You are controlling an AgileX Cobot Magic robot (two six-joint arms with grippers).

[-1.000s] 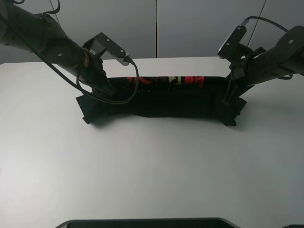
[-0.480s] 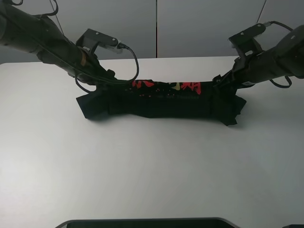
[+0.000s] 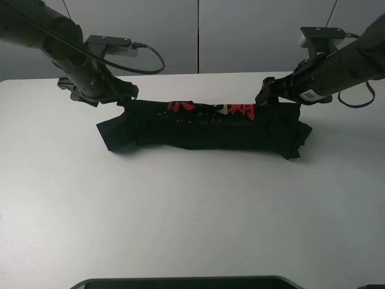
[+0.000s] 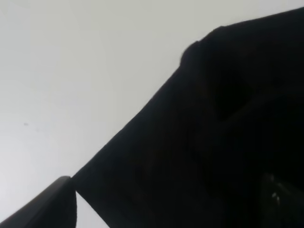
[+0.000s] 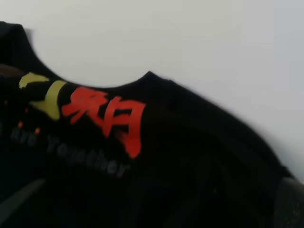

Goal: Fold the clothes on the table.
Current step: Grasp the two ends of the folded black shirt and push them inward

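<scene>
The clothes are one black T-shirt (image 3: pixel 204 129) folded into a long band across the white table (image 3: pixel 192 211), with red and yellow characters (image 3: pixel 210 109) along its far edge. My left gripper (image 3: pixel 127 99) hovers just behind the band's left end, open, holding nothing. My right gripper (image 3: pixel 265 96) hangs over the far edge near the right end, also open. In the left wrist view black cloth (image 4: pixel 199 142) fills the space between the spread fingers (image 4: pixel 45 206). In the right wrist view the red print (image 5: pixel 107 118) lies below the gripper (image 5: pixel 152 204).
Bare white tabletop surrounds the shirt on all sides, widest toward the front. A dark rounded edge (image 3: pixel 180 282) shows at the bottom of the high view. Grey wall panels (image 3: pixel 198 36) stand behind the table.
Both grippers opened and let go of the shirt's far edge, then turned and shifted slightly. The raised fold dropped flat, so the print now lies along the band's far edge.
</scene>
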